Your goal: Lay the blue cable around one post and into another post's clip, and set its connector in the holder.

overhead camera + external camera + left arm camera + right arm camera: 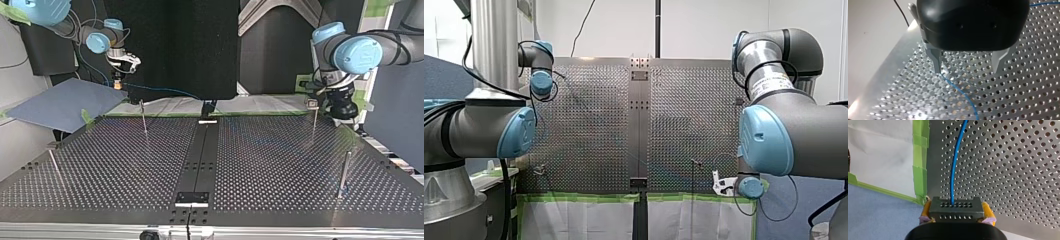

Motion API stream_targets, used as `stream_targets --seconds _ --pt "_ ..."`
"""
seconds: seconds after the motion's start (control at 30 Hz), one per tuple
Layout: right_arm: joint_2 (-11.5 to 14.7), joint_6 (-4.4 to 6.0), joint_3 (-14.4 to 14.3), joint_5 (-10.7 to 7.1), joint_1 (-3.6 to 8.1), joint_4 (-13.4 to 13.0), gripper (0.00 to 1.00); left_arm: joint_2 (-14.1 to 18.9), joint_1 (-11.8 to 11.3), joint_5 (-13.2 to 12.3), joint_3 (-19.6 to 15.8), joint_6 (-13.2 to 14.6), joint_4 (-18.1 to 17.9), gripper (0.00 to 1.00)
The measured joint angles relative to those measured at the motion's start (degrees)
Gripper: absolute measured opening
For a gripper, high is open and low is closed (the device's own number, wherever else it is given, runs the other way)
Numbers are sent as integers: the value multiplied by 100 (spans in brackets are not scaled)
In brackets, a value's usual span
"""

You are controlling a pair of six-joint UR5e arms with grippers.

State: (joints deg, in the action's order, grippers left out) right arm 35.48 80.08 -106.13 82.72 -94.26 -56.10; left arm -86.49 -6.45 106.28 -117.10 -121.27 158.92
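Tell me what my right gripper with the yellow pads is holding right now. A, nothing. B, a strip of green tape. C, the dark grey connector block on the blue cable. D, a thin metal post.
C: in the right wrist view my right gripper presses its yellow pads on both sides of the dark grey connector block, with the thin blue cable running out of its face.

L gripper [967,71] spread; R gripper [956,208] tight on connector [958,214].
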Motion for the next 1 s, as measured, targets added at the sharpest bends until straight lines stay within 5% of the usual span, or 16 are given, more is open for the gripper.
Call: stream_targets --seconds 0.57,1.0 --pt "0 -20 0 0 -14 44 0 870 37 793 768 871 871 100" --pt "0 -17 0 -11 -18 46 0 1384 69 282 1429 1531 1531 100"
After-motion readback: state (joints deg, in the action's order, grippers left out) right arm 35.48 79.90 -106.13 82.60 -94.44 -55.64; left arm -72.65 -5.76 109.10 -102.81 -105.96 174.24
